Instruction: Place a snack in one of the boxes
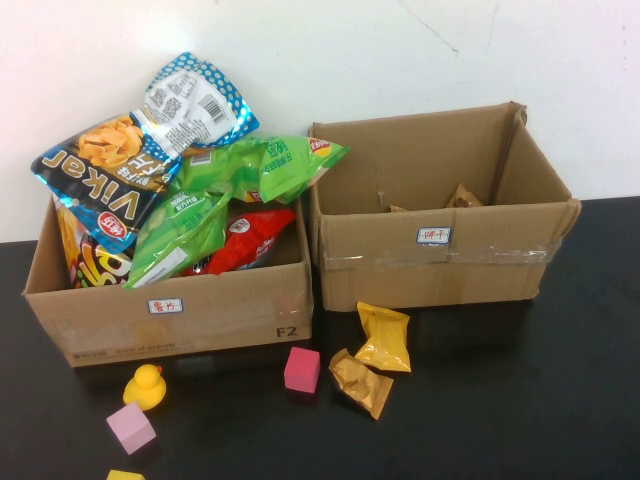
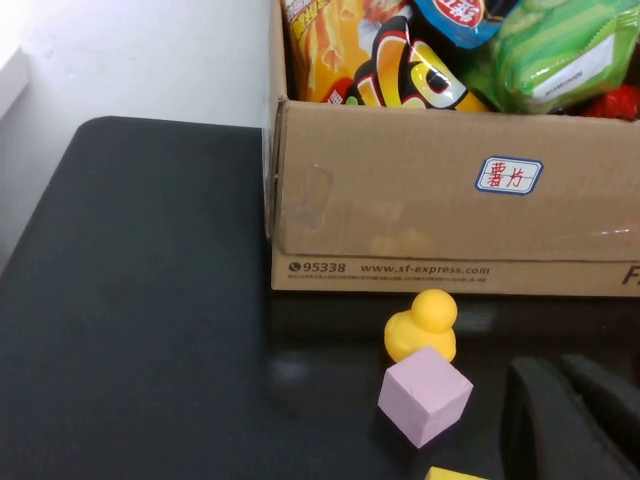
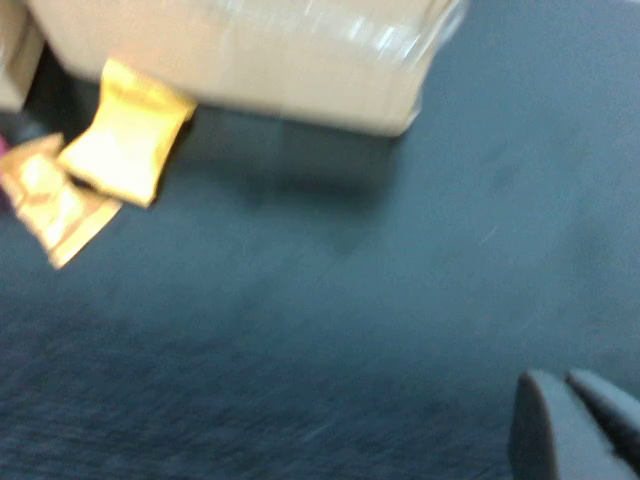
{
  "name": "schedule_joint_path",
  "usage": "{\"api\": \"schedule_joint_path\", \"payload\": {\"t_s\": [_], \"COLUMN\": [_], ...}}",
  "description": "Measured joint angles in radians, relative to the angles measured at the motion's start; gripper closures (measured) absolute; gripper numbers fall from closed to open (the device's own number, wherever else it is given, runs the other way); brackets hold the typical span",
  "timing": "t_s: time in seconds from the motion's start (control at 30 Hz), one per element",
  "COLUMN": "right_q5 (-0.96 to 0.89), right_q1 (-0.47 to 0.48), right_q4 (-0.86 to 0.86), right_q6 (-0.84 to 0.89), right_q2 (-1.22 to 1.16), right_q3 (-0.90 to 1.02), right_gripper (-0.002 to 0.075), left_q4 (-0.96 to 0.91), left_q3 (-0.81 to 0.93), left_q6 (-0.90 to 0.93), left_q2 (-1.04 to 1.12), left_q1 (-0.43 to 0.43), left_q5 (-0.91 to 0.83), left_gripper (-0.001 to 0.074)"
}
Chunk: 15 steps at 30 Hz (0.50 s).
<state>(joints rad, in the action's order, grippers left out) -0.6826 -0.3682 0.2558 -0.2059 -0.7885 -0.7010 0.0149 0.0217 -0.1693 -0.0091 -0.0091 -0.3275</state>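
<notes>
Two small snack packets lie on the black table in front of the right cardboard box: a yellow packet and a golden-brown packet beside it. Both also show in the right wrist view, the yellow packet and the golden one. The left cardboard box is heaped with chip bags. The right box holds a few small brown packets. Neither arm shows in the high view. My left gripper is shut and empty over the table near the left box. My right gripper is shut and empty, well away from the packets.
A yellow rubber duck, a pink cube, a magenta cube and a yellow block lie in front of the left box. The duck and pink cube sit well below my left gripper.
</notes>
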Motion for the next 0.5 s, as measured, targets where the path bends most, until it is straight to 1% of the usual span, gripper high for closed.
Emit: {"api": "schedule_joint_path", "payload": {"t_s": [0.13,0.2,0.33,0.4,0.5], "right_q5": [0.067,0.157,0.377,0.482,0.583], "right_q1": [0.007,0.041,0.162,0.238,0.331], "right_q4": [0.061,0.070,0.070,0.070,0.070], "right_q6": [0.014,0.011,-0.054,-0.090,-0.111], "right_q2": [0.216,0.353,0.610,0.729,0.794], "right_q3": [0.115,0.212,0.412,0.510,0.621], "right_gripper": [0.0726,0.0726,0.0726,0.0726,0.0726], "left_q4": [-0.007,-0.015,-0.015,-0.015,-0.015], "left_q3": [0.000,0.000,0.000,0.000,0.000], "left_q6": [-0.002,-0.002,-0.002,-0.002,-0.002], "left_q2": [0.000,0.000,0.000,0.000,0.000], "left_q1": [0.002,0.002,0.002,0.002,0.002], "left_q5": [-0.002,-0.002,-0.002,-0.002,-0.002], "left_gripper": [0.0736,0.0736,0.0736,0.0736,0.0736]}}
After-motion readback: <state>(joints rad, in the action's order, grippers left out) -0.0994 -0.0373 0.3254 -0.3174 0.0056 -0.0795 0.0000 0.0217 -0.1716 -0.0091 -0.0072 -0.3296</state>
